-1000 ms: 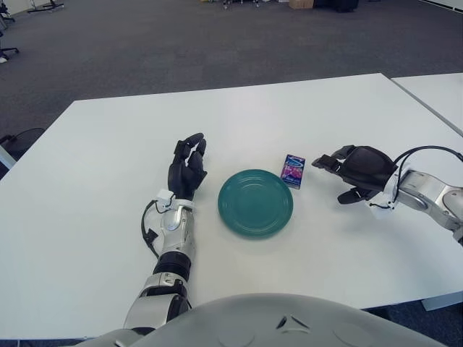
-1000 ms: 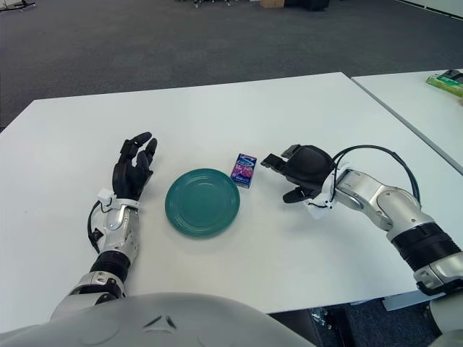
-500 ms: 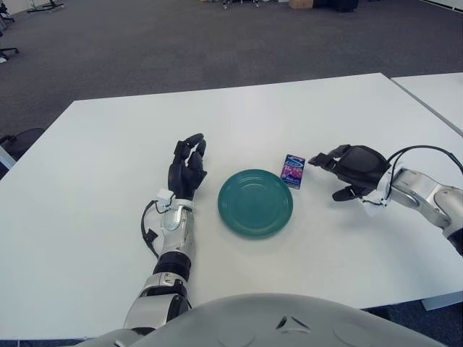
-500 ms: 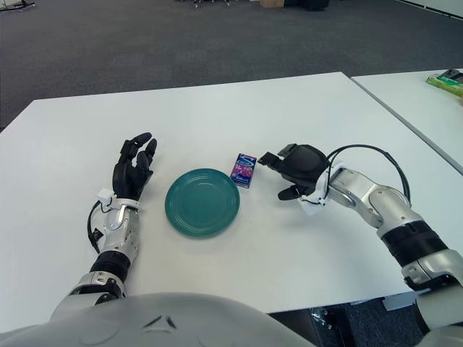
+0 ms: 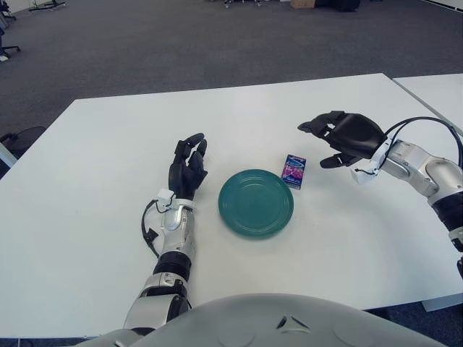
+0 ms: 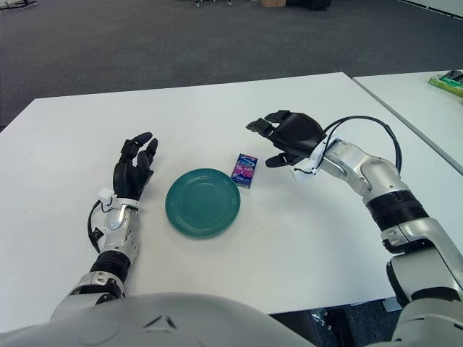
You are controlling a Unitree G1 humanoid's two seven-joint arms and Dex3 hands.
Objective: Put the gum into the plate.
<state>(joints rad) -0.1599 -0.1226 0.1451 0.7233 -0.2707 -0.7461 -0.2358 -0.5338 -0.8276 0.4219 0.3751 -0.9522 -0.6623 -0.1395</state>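
Observation:
A small purple and blue gum box [image 5: 293, 170] stands on the white table [image 5: 101, 217], just off the right rim of the teal plate [image 5: 255, 203]. My right hand [image 5: 327, 136] hovers above and to the right of the box, raised off the table, fingers spread and holding nothing. The same box [image 6: 244, 170] and right hand [image 6: 271, 137] show in the right eye view. My left hand [image 5: 188, 163] shows left of the plate, fingers extended and empty. Nothing lies in the plate.
A second white table [image 6: 427, 101] stands to the right across a narrow gap, with a green item [image 6: 448, 82] on it. Dark carpet lies beyond the table's far edge.
My right hand has lifted from the table and moved up and leftward, now above and right of the gum box. The box, plate and left hand have not moved.

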